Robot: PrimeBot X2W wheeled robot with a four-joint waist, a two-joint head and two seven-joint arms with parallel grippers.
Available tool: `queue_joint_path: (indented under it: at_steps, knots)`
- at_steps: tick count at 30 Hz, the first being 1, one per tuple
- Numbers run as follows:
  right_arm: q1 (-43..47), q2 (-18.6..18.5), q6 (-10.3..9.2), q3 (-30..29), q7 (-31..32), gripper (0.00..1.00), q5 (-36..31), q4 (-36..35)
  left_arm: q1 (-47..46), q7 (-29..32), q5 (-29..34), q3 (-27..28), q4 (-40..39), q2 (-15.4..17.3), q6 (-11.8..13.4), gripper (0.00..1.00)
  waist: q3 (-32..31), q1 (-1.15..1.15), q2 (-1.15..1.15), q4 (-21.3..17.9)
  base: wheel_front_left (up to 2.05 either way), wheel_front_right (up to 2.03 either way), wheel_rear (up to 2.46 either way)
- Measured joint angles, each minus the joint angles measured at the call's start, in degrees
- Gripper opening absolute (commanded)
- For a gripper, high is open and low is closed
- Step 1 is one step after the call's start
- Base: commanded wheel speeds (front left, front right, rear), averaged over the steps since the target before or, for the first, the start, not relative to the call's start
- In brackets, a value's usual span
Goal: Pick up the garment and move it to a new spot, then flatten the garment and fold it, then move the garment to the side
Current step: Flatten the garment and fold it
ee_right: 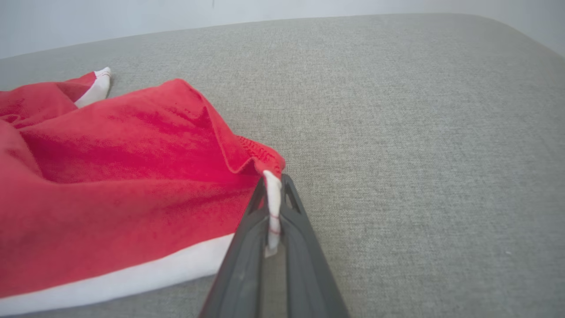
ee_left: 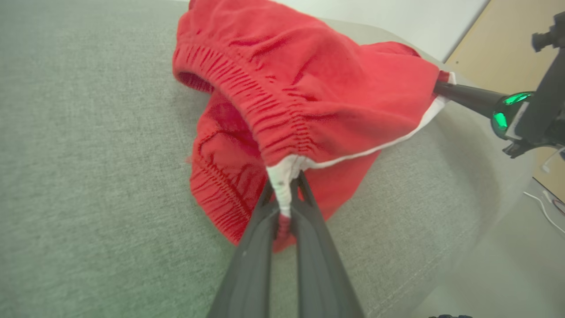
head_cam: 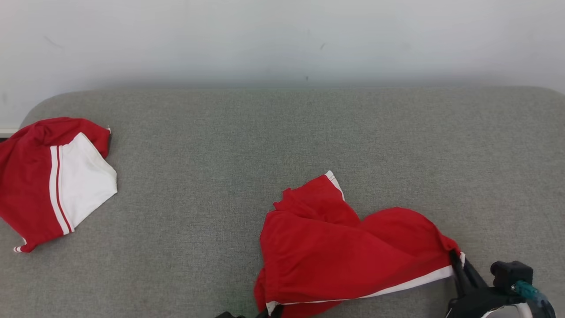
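**Gripping both corners, with the carry yet to come**

Grey padded surface (head_cam: 282,132) takes up most of the head view. The garment (head_cam: 335,256), a pair of red shorts, lies crumpled at the near edge, a little right of the middle. Part of it rests on the surface. The near hem is drawn up and taut between the two arms, so it looks gripped but hardly raised.

A second garment (head_cam: 48,176), red with a white panel, sits well apart at the far left. It looks like one set aside, though I cannot say for sure.

The waistband (ee_left: 265,110) is gathered and folded over on itself, so nothing is flat yet. A white stripe (head_cam: 397,287) runs along the stretched hem from one grip to the other.

The left jaws are clenched on the white-trimmed corner at the waistband end, with cloth pinched between the closed fingers. The right jaws are clamped the same way on the opposite white corner (ee_right: 273,207).

My reading is that only the grasp of the first step is done. The lift and carry to a new spot, the flattening, the fold and the final move aside all remain. That puts the task near its beginning.
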Motion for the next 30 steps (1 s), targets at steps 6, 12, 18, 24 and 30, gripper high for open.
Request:
queue_joint_path:
  at_steps: [6, 12, 18, 24, 30]
  knots:
    - [1.3, 0.2, 0.00, 3.4, 0.1, 0.00, 2.3, -4.0, 0.9, 0.0, 1.9, 2.7, -4.9, 1.8, 0.0, 0.00, -0.7, 0.00, 0.00, -0.4, 0.00, 0.00, 0.00]
    - [-4.5, 0.0, 0.00, 8.3, 4.2, 0.00, 6.8, -11.0, -6.8, 0.2, 2.6, 3.7, -10.4, 7.5, 0.0, 0.00, -0.2, 0.00, 0.00, -1.2, 0.00, 0.00, 0.00]
    - [-17.4, 0.6, 0.00, 9.3, 10.4, 0.00, 11.0, -12.7, -24.2, 5.3, -2.2, -0.7, -14.0, 14.8, 0.0, 0.00, 2.5, 0.00, 0.00, -1.7, 0.00, 0.00, 0.00]
    - [-38.8, 2.5, 0.00, 6.7, 18.7, 0.00, 16.2, -8.4, -47.4, 11.4, -8.5, -5.5, -14.4, 22.0, 0.0, 0.00, 8.0, 0.01, 0.01, -2.1, 0.00, 0.00, 0.00]
    - [-61.0, 4.5, 0.00, 1.7, 23.5, 0.00, 18.2, -0.7, -70.5, 14.9, -15.7, -8.5, -9.1, 24.3, 0.0, 0.00, 15.4, 0.02, 0.01, -2.9, 0.00, 0.00, 0.00]
